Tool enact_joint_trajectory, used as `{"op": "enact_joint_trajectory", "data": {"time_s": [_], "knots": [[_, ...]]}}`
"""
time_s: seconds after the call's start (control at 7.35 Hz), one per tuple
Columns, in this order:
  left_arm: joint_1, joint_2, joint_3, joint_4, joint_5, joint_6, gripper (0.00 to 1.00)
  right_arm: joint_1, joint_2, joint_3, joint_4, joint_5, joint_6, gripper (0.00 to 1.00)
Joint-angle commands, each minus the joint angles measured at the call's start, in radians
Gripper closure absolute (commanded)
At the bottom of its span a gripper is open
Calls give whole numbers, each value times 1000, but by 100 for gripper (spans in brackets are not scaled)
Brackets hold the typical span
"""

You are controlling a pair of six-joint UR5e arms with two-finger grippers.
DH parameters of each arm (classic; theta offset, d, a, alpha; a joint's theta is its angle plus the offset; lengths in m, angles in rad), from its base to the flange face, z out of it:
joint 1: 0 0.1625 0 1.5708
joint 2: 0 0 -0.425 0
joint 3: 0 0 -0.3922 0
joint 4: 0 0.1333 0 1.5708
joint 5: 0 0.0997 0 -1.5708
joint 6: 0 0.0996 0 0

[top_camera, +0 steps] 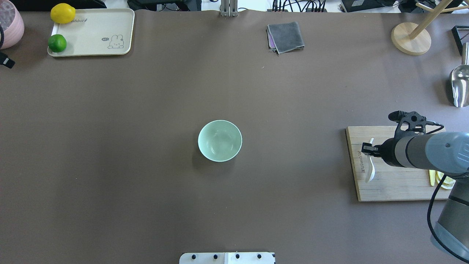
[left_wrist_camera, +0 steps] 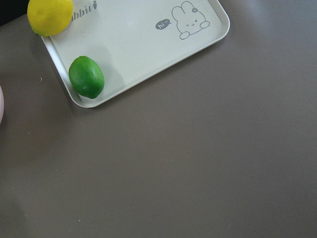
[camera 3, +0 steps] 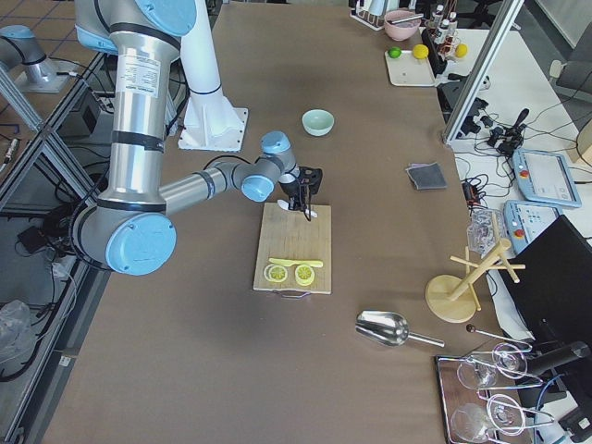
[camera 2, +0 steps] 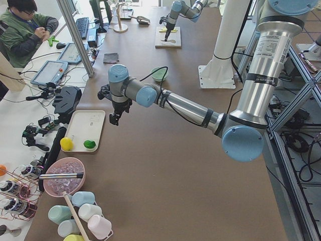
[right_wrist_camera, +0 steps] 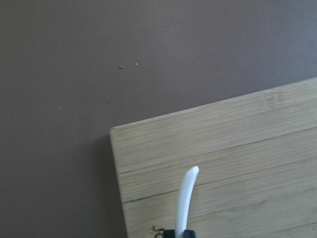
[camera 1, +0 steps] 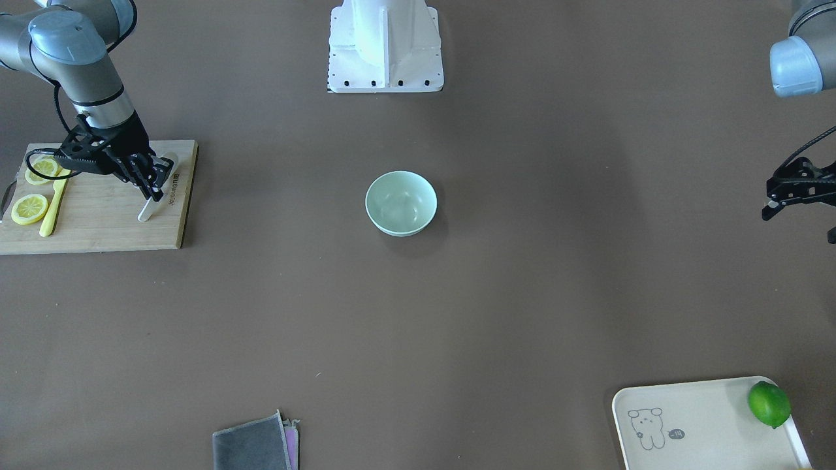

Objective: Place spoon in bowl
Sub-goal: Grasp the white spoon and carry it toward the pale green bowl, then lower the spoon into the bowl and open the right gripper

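The white spoon (camera 1: 157, 192) lies on the bamboo cutting board (camera 1: 98, 225) at my right, near the board's edge toward the table's middle. My right gripper (camera 1: 155, 183) is shut on the spoon's middle. In the overhead view the spoon (top_camera: 370, 170) sticks out both sides of the right gripper (top_camera: 369, 150). The right wrist view shows its curved handle (right_wrist_camera: 187, 198) rising from between the fingertips over the board's corner. I cannot tell whether it is lifted. The empty mint-green bowl (camera 1: 401, 202) sits mid-table (top_camera: 220, 140). My left gripper (camera 1: 801, 222) hangs open and empty at the table's far left.
Two lemon slices (camera 1: 29, 209) and a yellow knife (camera 1: 52, 210) lie on the board behind the gripper. A cream tray (top_camera: 95, 35) with a lime (top_camera: 57, 43) and a lemon (top_camera: 63, 13) is far left. A grey cloth (top_camera: 285, 36), a wooden stand (top_camera: 410, 38) and a metal scoop (top_camera: 460, 84) are far side.
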Motion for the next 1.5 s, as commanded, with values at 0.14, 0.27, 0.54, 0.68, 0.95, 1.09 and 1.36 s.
{"op": "enact_joint_trajectory", "data": {"time_s": [0.14,0.27,0.54,0.68,0.95,1.09,1.36], "knots": [[0,2,2,0,-1,2,1,-3,318,77,-456,5,102,100],[0,2,1,0,-2,2,1,-14,447,53,-553,2,171,100],[0,2,2,0,-2,2,1,-43,659,-108,-568,-23,381,100],[0,2,2,0,-2,2,1,-57,774,-210,-589,-44,503,100],[0,29,-5,-11,-4,2,1,-89,986,-389,-637,-113,674,100],[0,31,-5,-11,-4,2,1,-120,1008,-415,-638,-157,710,100],[2,31,2,-11,-4,2,1,-165,1001,-411,-640,-208,713,83]]}}
